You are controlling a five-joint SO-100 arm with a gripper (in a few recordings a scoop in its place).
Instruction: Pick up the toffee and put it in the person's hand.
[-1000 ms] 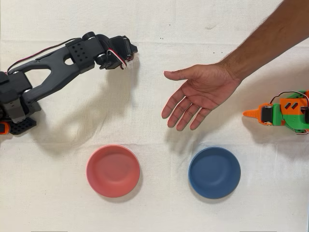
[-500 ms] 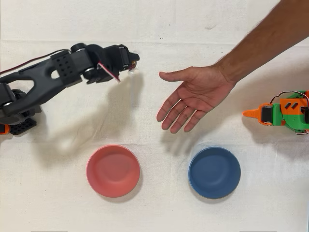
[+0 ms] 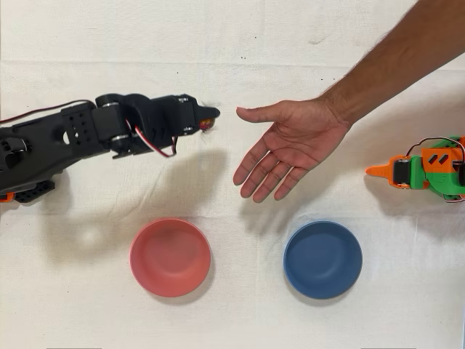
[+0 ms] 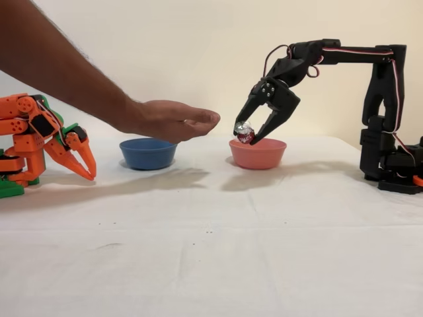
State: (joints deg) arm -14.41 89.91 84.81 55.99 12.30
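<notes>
The toffee (image 4: 245, 135), a small sweet in shiny magenta-red foil, hangs in the air between the fingertips of my black gripper (image 4: 247, 134), which is shut on it. In the overhead view the gripper (image 3: 209, 121) points right, and a bit of the toffee (image 3: 206, 123) shows at its tip. The person's hand (image 3: 287, 145) lies open, palm up, just right of the gripper, with a small gap between thumb and fingertips. In the fixed view the hand (image 4: 168, 120) floats above the table, left of the toffee at about the same height.
A red bowl (image 3: 170, 257) and a blue bowl (image 3: 322, 259) sit on the white cloth near the lower edge of the overhead view. The idle orange arm (image 3: 425, 171) rests at the right edge, beside the person's forearm (image 3: 396, 62).
My arm has swung right and extended toward the hand, carrying the toffee. The person's hand has shifted slightly left toward the gripper.
</notes>
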